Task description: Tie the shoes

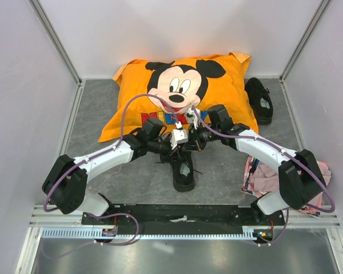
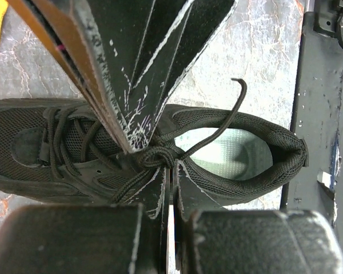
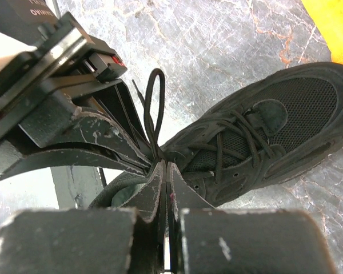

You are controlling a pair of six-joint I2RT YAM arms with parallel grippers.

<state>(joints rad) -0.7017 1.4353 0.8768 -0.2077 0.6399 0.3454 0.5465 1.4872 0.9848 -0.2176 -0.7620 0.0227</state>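
**Knot in progress on the near shoe; both grippers clamped at the lacing**

The table (image 1: 100,108) is a flat grey slab with pale marbled veins. It is hard and smooth, so a shoe will slide on it if pulled sideways.

An orange cushion (image 1: 228,80), soft and plump with a cartoon mouse printed on it, lies at the far middle and serves as my reference. It plays no evident part in the work.

A crumpled pink cloth (image 1: 262,174) lies well off the cushion's near right corner, partly under the right arm.

Of the shoes, one (image 1: 184,174) sits just in front of the cushion's near edge, sole down, toe toward the cushion and heel toward the arm bases. I judge this puts the lacing square between the two arms. It has a black mesh upper, a padded collar and a pale grey-green insole (image 2: 234,154). The second shoe (image 1: 259,100) rests just beside the cushion's right edge, with nothing near it.

The left gripper (image 2: 170,171) and the right gripper (image 3: 164,168) meet tip to tip over the near shoe's tongue. Both have their scuffed, wedge-shaped jaws pressed fully together. Each appears to pinch the laces (image 2: 157,157) at the crossing, though the jaws hide the exact hold.

The laces are thin, round black cord. One slack loop (image 3: 154,103) stands up between the grippers, and a free end (image 2: 235,100) curls over the shoe's opening. I judge the bow part formed and not yet drawn tight.
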